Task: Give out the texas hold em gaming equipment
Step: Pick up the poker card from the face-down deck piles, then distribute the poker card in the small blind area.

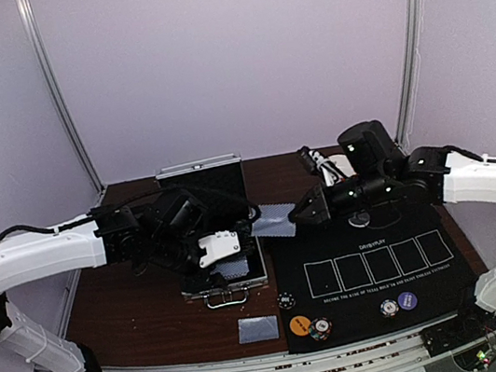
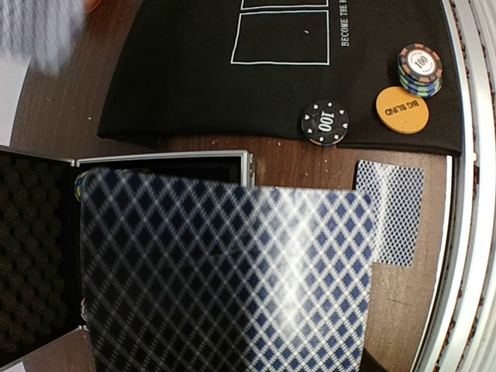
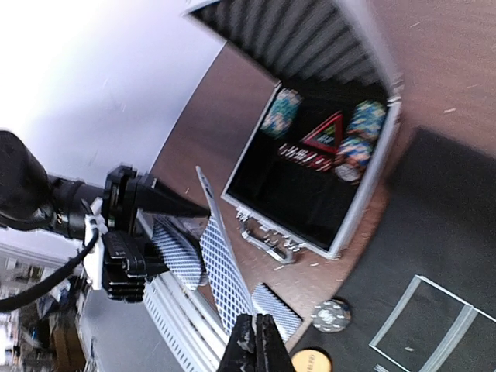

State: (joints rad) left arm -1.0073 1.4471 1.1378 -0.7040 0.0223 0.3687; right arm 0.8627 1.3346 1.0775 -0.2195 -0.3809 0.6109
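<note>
Playing card (image 3: 221,263) with a blue diamond back, pinched by one short edge in the right jaws (image 3: 256,341), which are shut tight on it. Its long axis runs away from the fingertips toward the left arm, and it hangs nearly on edge in the air over the seam between the silver case (image 1: 222,289) and the black mat (image 1: 352,306). Just beyond it the left jaws (image 3: 151,244) stand partly apart and appear clamped on a deck (image 2: 225,279) of the same cards, held over the open case. The mat's five outlined boxes lie toward the arm bases from the held card, and the right arm looks the nearer one to them. One loose card (image 1: 257,328) lies flat on the bench (image 1: 135,308) in front of the case. Readable writing: "100" on a black chip (image 2: 325,124) and on a chip stack (image 2: 420,70), "BIG BLIND" on an orange disc (image 2: 401,110), and "BECOME THE" starting a line on the mat; the rest is too small to read.
</note>
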